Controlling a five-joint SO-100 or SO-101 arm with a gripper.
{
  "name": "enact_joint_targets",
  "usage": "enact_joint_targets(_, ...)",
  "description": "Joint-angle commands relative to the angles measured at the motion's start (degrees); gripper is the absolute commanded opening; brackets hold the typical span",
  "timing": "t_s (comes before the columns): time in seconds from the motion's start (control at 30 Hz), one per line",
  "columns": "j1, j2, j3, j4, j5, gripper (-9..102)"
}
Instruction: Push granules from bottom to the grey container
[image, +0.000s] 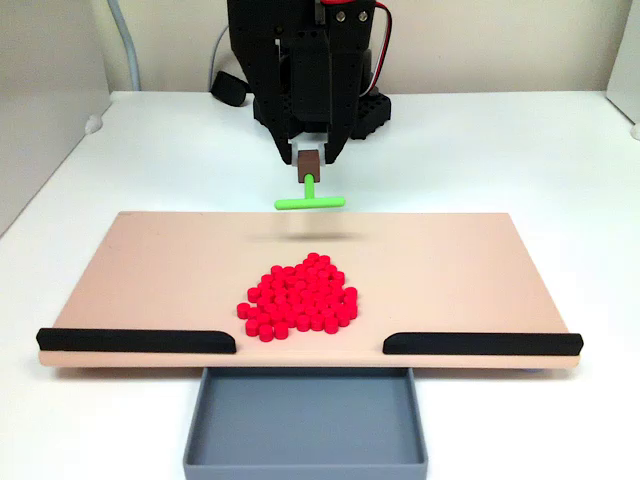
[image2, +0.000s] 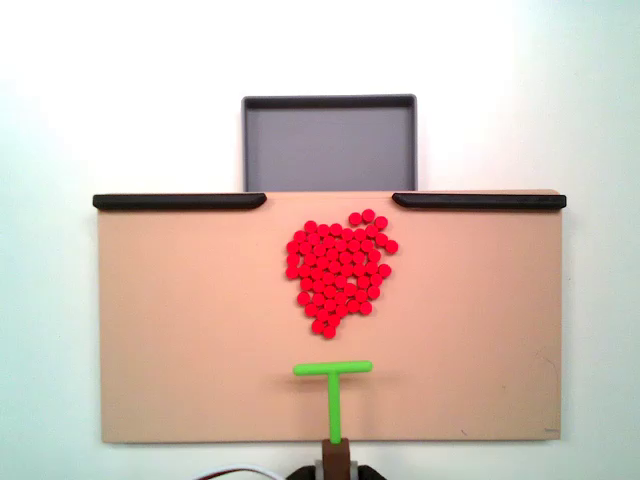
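I see granules (image: 300, 296) (image2: 339, 270) bunched in one red pile mid tan board (image: 150, 270) (image2: 180, 320), near gap btwn two black strips (image: 135, 341) (image2: 180, 201). Grey container (image: 305, 455) (image2: 329, 150) sits past that gap, touching board edge, no pellets inside. Green T-pusher (image: 310, 199) (image2: 333, 385) hangs above board, crossbar facing pile, apart from it, shadow on board below. Gripper (image: 309, 160) (image2: 335, 458) clamped on brown block at pusher stem end. White table (image: 480, 150) underneath.
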Motion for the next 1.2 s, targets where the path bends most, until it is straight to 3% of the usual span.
enact_joint_targets(0.0,-0.53,1.14,-0.26,-1.41,1.32,0)
enact_joint_targets(1.17,-0.79,-3.43,3.25,-6.15,1.32,0)
